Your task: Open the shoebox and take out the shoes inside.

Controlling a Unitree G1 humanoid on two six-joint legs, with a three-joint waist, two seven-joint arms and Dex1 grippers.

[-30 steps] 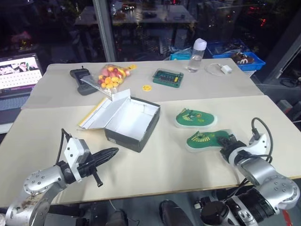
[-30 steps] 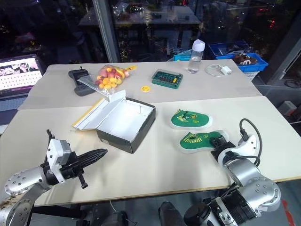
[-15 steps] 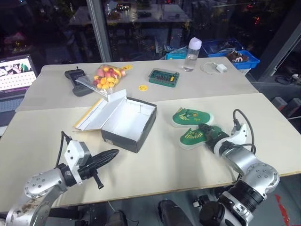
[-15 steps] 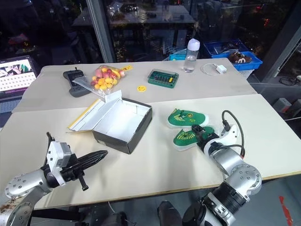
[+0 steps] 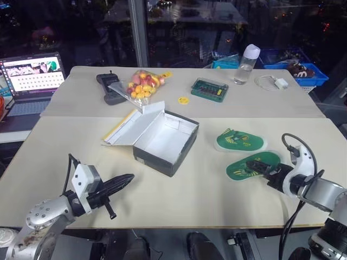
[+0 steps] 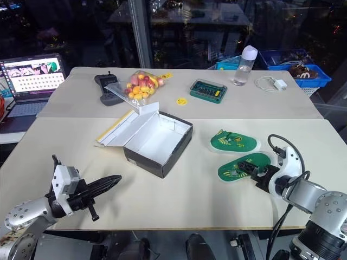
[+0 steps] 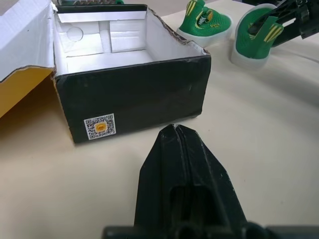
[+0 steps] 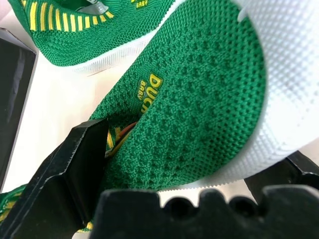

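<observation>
Shoebox (image 5: 165,142): open, emptied, mid-tabletop (image 5: 206,200).
Left gripper (image 5: 130,177): pressed together, near front edge.
Right gripper (image 5: 259,165): spread around nearer shoe (image 5: 252,164).

Table: two pale beige tables (image 5: 65,162) pushed together, the seam running left to right.
Windows: dark glass wall (image 5: 179,27) at the far side, with a grey upright post (image 5: 139,32) between panes.
Light: bright over the tables, dim beyond the glass.
Far right: blue crates (image 5: 303,67) behind the far table.
Far left: an open laptop (image 5: 31,73), its screen lit.
</observation>
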